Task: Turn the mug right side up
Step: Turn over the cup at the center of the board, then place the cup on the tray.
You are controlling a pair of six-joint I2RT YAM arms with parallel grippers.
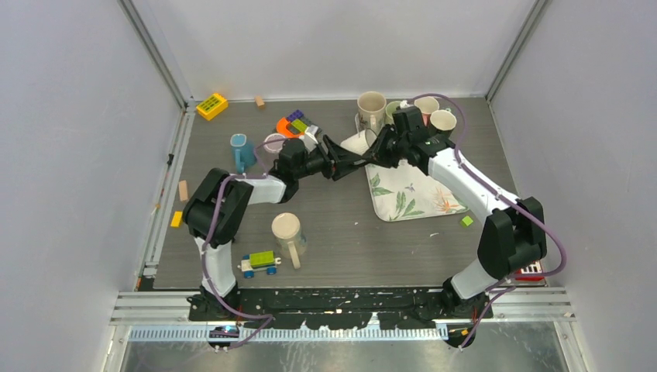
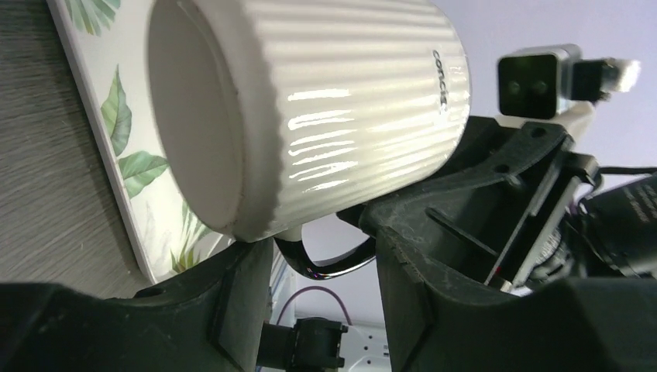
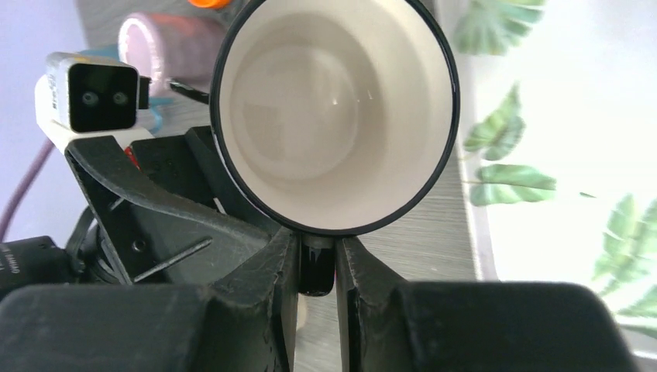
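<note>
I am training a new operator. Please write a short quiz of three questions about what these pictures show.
1. True or false: the right gripper is shut on the black handle of the white mug.
2. Which part of the mug does the left wrist view show? A. its open mouth; B. its base and ribbed side; C. only its handle.
3. Fill the gap: the fingers of the left gripper stand apart on either side of the handle, so this gripper is ____.

Key: 1 true; 2 B; 3 open.

Overhead overview, both wrists close on mug (image 2: 310, 116)
</note>
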